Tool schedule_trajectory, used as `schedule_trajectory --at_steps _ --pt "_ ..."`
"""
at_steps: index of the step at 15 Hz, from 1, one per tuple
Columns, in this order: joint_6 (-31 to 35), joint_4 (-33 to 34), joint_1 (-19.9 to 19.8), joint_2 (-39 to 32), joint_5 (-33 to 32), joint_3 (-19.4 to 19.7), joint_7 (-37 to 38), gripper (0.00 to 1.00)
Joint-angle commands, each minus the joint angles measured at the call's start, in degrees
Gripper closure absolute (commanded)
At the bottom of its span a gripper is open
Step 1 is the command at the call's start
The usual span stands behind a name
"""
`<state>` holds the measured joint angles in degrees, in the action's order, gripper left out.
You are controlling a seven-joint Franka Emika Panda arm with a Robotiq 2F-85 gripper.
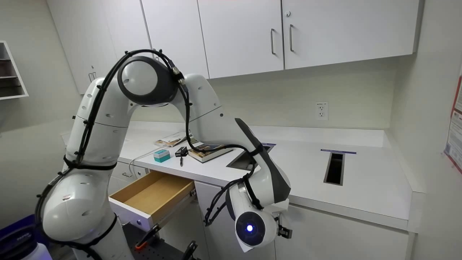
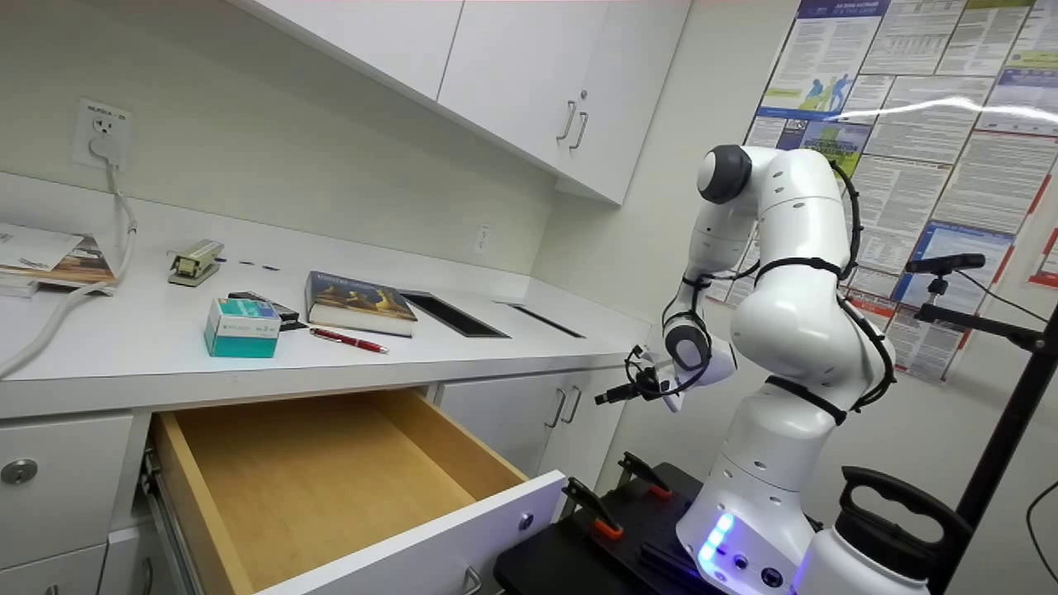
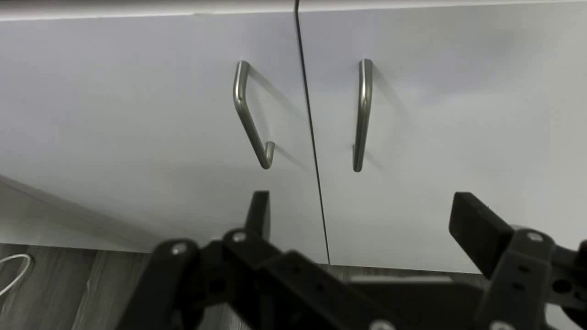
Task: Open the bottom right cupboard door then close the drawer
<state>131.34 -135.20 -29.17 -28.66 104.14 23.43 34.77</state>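
The bottom right cupboard door (image 3: 467,128) is shut flat against its frame. Its silver bar handle (image 3: 363,114) stands near its left edge in the wrist view. The door also shows in both exterior views (image 1: 343,231) (image 2: 592,426); in an exterior view my arm hides its handle. My gripper (image 3: 362,197) is open and empty in front of the two base doors. Its fingers lie wide apart, below the handle in the wrist view, not touching it. The gripper also shows in both exterior views (image 1: 285,232) (image 2: 612,397). The drawer (image 1: 158,191) is pulled far out, and its pale wood inside (image 2: 322,463) is empty.
The narrower left base door (image 3: 137,105) is shut, its handle (image 3: 252,119) beside the seam. The white countertop (image 2: 149,330) overhangs the doors and holds a book (image 2: 359,304), a teal box (image 2: 242,329) and a red pen (image 2: 347,340). A black clamp (image 2: 591,506) stands near the drawer front.
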Motion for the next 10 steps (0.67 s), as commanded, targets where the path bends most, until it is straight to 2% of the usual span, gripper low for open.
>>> schedule_trajectory --at_steps 1,3,4,10 --pt "-0.2 -0.1 0.5 -0.1 -0.1 0.6 0.2 0.0" --pt "-0.2 -0.1 0.4 -0.1 -0.1 0.7 0.2 0.0" --pt "2.0 0.3 1.3 -0.3 1.6 0.4 0.4 0.0" --pt "4.6 3.3 3.2 -2.5 8.8 -1.7 0.0 0.0"
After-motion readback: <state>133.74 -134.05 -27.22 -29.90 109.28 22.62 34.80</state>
